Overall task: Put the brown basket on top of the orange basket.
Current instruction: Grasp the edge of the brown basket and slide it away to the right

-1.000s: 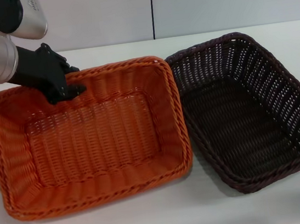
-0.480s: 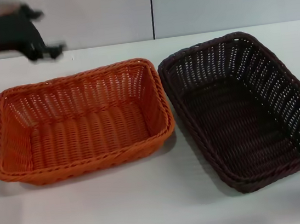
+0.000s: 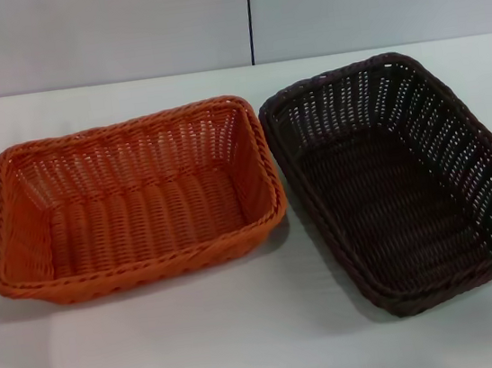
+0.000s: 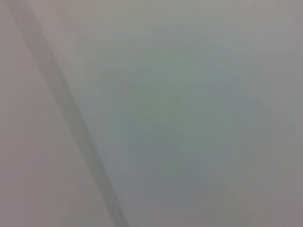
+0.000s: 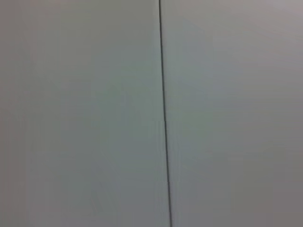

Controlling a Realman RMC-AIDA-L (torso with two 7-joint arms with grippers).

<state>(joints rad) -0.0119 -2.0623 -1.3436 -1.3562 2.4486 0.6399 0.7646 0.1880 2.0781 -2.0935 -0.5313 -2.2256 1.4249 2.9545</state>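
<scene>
Head view: two baskets sit side by side on a white table (image 3: 249, 347), with no gripper in sight, so neither basket can be placed relative to a hand and the state of both hands cannot be told. The brown basket (image 3: 400, 184) lies on the robot's right, its long axis angled from the near right corner back toward the table's middle, its open side up. The orange basket (image 3: 131, 204) lies on the robot's left, its long axis running roughly across the table, also open side up. Their braided rims stand just beside each other at the far inner corners; whether they touch is unclear. One brown basket, one orange basket; both are empty. Each wrist view shows only a pale wall panel (image 5: 236, 113) crossed by a dark seam (image 5: 164, 113).
</scene>
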